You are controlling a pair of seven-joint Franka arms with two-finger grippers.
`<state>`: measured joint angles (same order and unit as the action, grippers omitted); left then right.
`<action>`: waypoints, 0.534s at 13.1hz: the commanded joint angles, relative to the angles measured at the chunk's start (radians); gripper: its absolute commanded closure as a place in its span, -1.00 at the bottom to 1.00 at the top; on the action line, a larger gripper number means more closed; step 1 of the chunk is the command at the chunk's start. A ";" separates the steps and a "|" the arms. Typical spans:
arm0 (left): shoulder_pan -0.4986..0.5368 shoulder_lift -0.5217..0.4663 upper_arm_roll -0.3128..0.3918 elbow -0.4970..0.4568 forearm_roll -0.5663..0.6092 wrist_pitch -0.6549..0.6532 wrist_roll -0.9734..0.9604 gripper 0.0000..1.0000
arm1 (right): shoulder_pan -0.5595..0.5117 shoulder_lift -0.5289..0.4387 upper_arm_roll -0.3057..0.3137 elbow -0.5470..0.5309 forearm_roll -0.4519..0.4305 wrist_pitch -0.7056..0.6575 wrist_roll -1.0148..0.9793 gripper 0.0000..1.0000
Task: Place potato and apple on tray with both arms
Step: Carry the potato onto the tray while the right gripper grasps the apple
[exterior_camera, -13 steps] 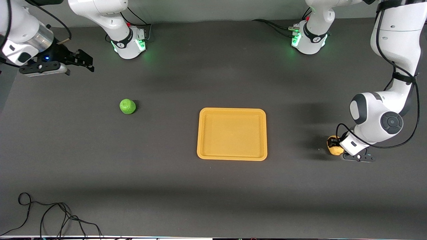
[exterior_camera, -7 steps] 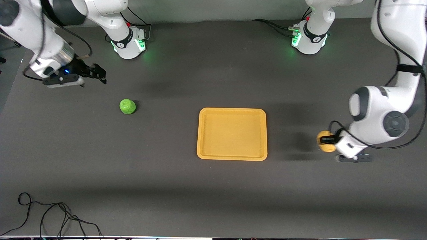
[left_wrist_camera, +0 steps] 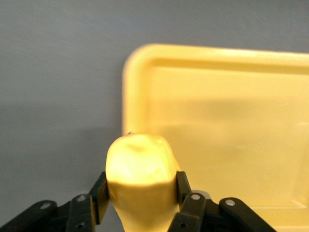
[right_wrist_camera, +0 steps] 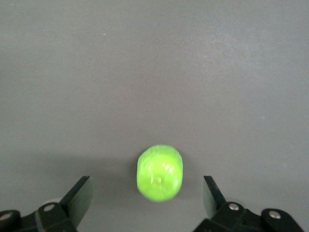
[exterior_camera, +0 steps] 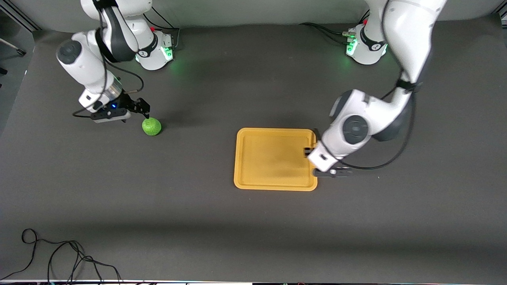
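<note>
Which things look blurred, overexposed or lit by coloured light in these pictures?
Left wrist view: the potato, held in the left gripper, glares pale. Right wrist view: the apple is slightly smeared between the open right gripper. Front view: green lights glow at both bases.

Nothing readable anywhere in these shots, honestly. The tray is plain orange-yellow with no label or brand, the apple and the potato carry no stickers, and the dark table has no markings. The two arm bases each show a small dark emblem on the collar, but it's too tiny to make out as any letter or number.
</note>
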<state>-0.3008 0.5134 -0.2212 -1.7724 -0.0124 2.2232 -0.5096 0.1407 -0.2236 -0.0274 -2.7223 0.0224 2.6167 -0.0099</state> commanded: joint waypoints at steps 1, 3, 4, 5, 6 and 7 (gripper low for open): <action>-0.037 0.062 0.019 0.016 0.014 0.036 -0.033 0.77 | 0.005 0.177 -0.006 -0.008 0.008 0.203 -0.002 -1.00; -0.035 0.072 0.019 0.016 0.037 0.041 -0.032 0.74 | 0.003 0.291 -0.008 -0.013 0.008 0.333 -0.001 -1.00; -0.034 0.074 0.019 0.016 0.048 0.042 -0.033 0.72 | 0.003 0.331 -0.008 -0.013 0.008 0.367 -0.001 -1.00; -0.034 0.079 0.019 0.018 0.049 0.046 -0.032 0.64 | 0.003 0.346 -0.008 -0.013 0.008 0.370 0.001 -1.00; -0.035 0.082 0.019 0.018 0.049 0.053 -0.033 0.53 | 0.003 0.348 -0.008 -0.013 0.008 0.356 0.001 -1.00; -0.035 0.083 0.019 0.018 0.049 0.055 -0.033 -0.14 | 0.003 0.345 -0.008 -0.013 0.008 0.332 0.001 -1.00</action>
<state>-0.3281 0.5925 -0.2066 -1.7681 0.0178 2.2727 -0.5246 0.1403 0.1257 -0.0307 -2.7450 0.0224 2.9681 -0.0099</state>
